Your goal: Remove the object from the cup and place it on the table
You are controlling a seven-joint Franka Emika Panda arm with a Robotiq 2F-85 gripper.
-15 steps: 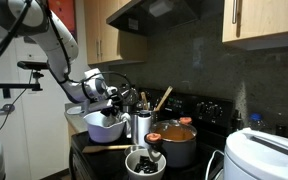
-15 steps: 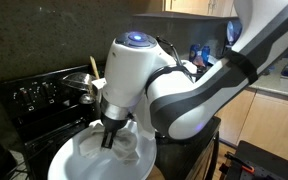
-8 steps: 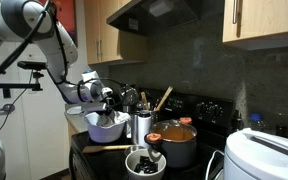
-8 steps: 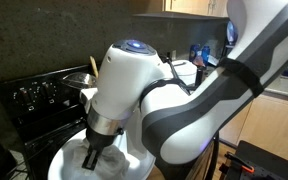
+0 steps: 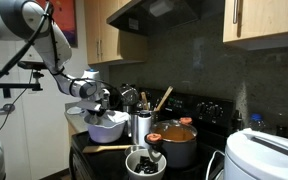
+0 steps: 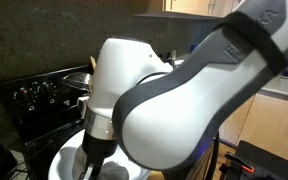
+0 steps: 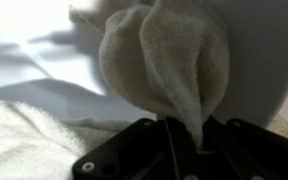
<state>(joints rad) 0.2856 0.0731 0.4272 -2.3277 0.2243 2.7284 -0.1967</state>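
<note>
A white towel (image 7: 164,60) lies in a wide white bowl (image 5: 107,128) on the stove's left side; the bowl's rim also shows in an exterior view (image 6: 56,166). My gripper (image 7: 182,132) is shut on a bunched fold of the towel, which rises between the jaws in the wrist view. More of the towel (image 7: 24,140) lies on the bowl's floor. In an exterior view my gripper (image 5: 97,109) reaches down into the bowl. In another exterior view the arm's large white housing (image 6: 144,95) hides most of the bowl, and the gripper (image 6: 92,163) dips into it.
Beside the bowl stand a steel canister with utensils (image 5: 142,125), a pot with orange contents (image 5: 177,140), a small white bowl of dark pieces (image 5: 144,163) and a wooden spoon (image 5: 104,148). A white appliance (image 5: 264,155) sits at the right. The black stove's knobs (image 6: 29,92) are behind.
The wrist has shifted sideways over the bowl, toward the left in one exterior view. The arm now fills more of the other exterior view.
</note>
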